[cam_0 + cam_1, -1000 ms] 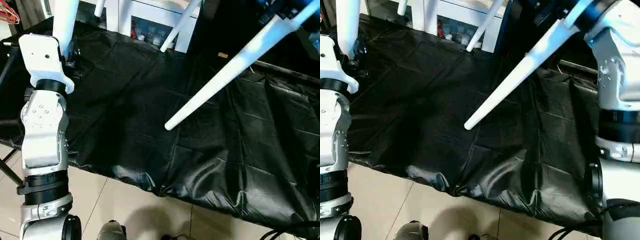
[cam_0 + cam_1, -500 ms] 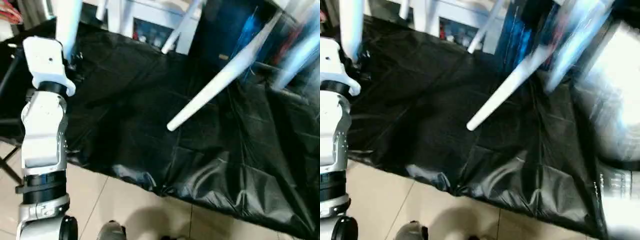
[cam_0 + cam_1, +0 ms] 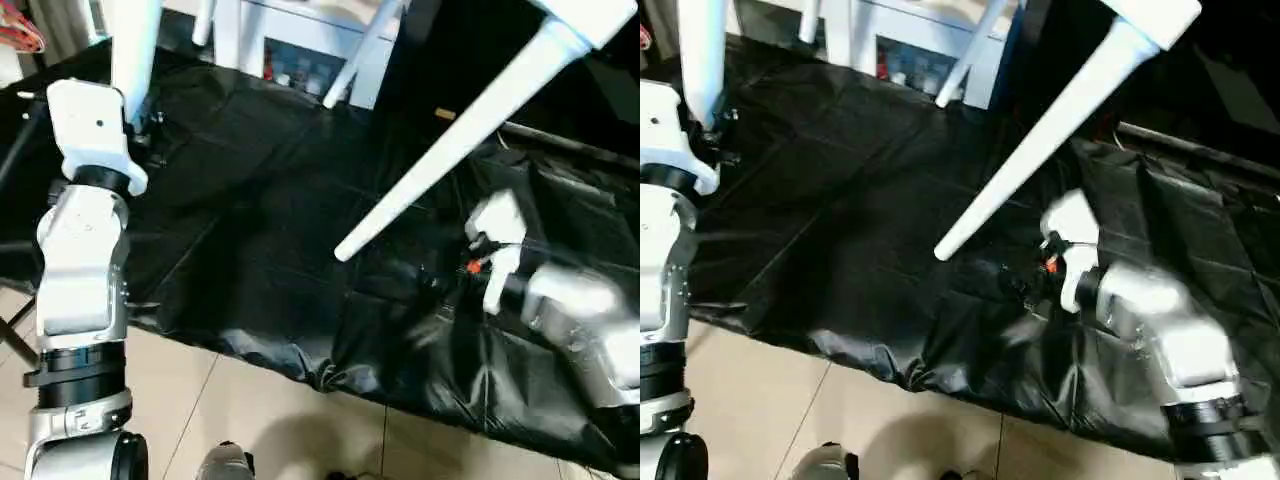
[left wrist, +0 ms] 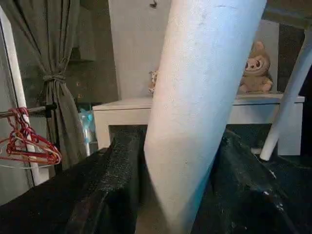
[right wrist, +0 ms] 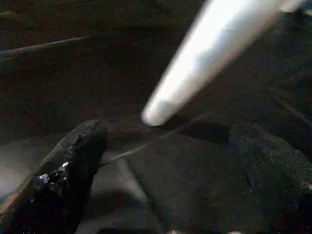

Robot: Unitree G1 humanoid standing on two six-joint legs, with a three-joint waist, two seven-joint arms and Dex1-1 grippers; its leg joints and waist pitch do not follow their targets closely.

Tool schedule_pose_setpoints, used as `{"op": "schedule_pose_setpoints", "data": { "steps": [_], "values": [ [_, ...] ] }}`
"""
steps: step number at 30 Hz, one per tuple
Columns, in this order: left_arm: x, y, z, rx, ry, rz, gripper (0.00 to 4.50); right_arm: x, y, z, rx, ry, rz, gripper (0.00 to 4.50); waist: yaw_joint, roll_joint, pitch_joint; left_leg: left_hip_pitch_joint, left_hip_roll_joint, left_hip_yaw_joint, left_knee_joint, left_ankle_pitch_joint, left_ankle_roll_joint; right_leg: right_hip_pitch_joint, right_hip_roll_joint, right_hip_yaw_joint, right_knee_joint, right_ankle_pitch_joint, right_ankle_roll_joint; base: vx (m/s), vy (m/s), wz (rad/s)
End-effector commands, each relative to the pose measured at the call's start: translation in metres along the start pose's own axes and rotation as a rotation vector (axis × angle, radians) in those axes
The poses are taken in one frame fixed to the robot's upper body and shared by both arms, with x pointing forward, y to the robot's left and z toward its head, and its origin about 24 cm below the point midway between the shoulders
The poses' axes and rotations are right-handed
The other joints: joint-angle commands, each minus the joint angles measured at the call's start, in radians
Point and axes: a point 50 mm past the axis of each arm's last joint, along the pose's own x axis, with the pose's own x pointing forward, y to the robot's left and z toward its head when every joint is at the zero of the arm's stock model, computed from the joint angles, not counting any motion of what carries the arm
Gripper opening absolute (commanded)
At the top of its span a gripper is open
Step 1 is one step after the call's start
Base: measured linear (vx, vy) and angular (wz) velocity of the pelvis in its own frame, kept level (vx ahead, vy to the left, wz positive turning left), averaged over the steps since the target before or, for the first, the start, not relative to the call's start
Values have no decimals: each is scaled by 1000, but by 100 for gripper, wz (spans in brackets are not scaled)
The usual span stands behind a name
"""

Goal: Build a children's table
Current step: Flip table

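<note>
- Two tools show: the left tool [image 4: 165, 195] is clamped around a white leg [image 4: 200, 97] standing upright at the tabletop's [image 3: 260, 220] left edge.
- The right tool [image 5: 161, 161] hangs released, fingers [image 5: 78, 161] spread, just beside the free tip of another leg [image 3: 450, 140] slanting over the tabletop's middle.
- Black sheet [image 3: 840, 220] covers the tabletop.

silver forearms [image 3: 82, 270], white wrist housings [image 3: 92, 125], black joint rings [image 3: 75, 365]
</note>
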Motion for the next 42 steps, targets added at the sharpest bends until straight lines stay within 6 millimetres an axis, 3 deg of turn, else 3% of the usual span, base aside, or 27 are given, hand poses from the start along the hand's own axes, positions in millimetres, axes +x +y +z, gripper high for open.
{"op": "schedule_pose_setpoints", "data": {
  "steps": [1, 7, 9, 10, 12, 15, 16, 17, 21, 22, 26, 28, 36, 42],
  "values": [
    [5, -6, 19, -35, -104, -33, 179, -1, -8, 3, 1, -8, -60, 450, -4, 31, -88, 55, 78, -55, -94, -453, -120, 18, -108, 59, -88, -381, -117, 0, 0, 0],
    [3, -5, 18, -35, -100, -34, 179, 17, -11, 8, 124, -166, -95, 450, -5, 34, -94, 48, 78, -51, -100, -410, -124, 25, -108, 60, -71, -267, -148, 0, 0, 0],
    [3, -5, 17, -36, -100, -35, 179, 20, -10, 10, 149, -190, -83, 450, -3, 35, -94, 50, 78, -50, -99, -410, -122, 25, -109, 61, -72, -269, -148, 0, 0, 0],
    [3, -6, 16, -37, -97, -38, 179, 26, -13, 10, 171, -204, -94, 450, 0, 47, -93, 52, 79, -52, -100, -416, -127, 24, -106, 60, -70, -268, -147, 0, 0, 0],
    [3, -7, 15, -39, -92, -46, 179, 42, -24, 6, 177, -183, -176, 450, -11, 44, -92, 49, 77, -53, -103, -441, -142, 25, -107, 57, -70, -285, -155, 0, 0, 0],
    [3, -7, 13, -39, -87, -52, 178, 56, -30, 8, 200, -201, -210, 450, -6, 49, -92, 61, 77, -49, -98, -478, -153, 14, -108, 60, -76, -314, -157, 0, 0, 0],
    [3, -7, 13, -38, -85, -54, 177, 58, -29, 10, 210, -219, -199, 450, -4, 50, -94, 58, 78, -50, -101, -466, -151, 19, -106, 59, -70, -283, -159, 0, 0, 0],
    [3, -7, 12, -38, -82, -55, 177, 61, -28, 11, 230, -242, -173, 421, -5, 49, -95, 55, 78, -50, -103, -458, -151, 20, -105, 60, -67, -267, -161, 0, 0, 0],
    [1, -6, 10, -33, -71, -58, 177, 67, -25, 14, 269, -294, -85, 408, -2, 48, -99, 50, 78, -45, -103, -400, -134, 28, -105, 61, -57, -191, -180, 0, 0, 0],
    [1, -6, 9, -32, -70, -58, 177, 67, -24, 14, 273, -301, -68, 379, -2, 48, -99, 50, 78, -44, -102, -397, -131, 30, -106, 61, -57, -191, -182, 0, 0, 0],
    [-1, -6, 6, -30, -60, -60, 175, 70, -22, 16, 268, -329, 44, 365, -3, 49, -97, 50, 80, -46, -103, -416, -129, 29, -108, 60, -60, -234, -182, 0, 0, 0],
    [-2, -6, 3, -31, -53, -63, 175, 71, -20, 16, 247, -325, 92, 331, -2, 48, -96, 51, 81, -47, -103, -430, -130, 27, -109, 60, -63, -257, -181, 0, 0, 0],
    [-3, -7, -1, -30, -41, -70, 172, 71, -17, 20, 229, -343, 167, 270, -1, 49, -98, 50, 81, -46, -103, -398, -122, 30, -106, 60, -58, -219, -192, 0, 0, 0],
    [-4, -9, -4, -28, -29, -82, 172, 72, -16, 18, 205, -348, 176, 213, -1, 51, -96, 52, 81, -48, -104, -436, -127, 27, -108, 60, -63, -267, -190, 0, 0, 0]
  ]
}}
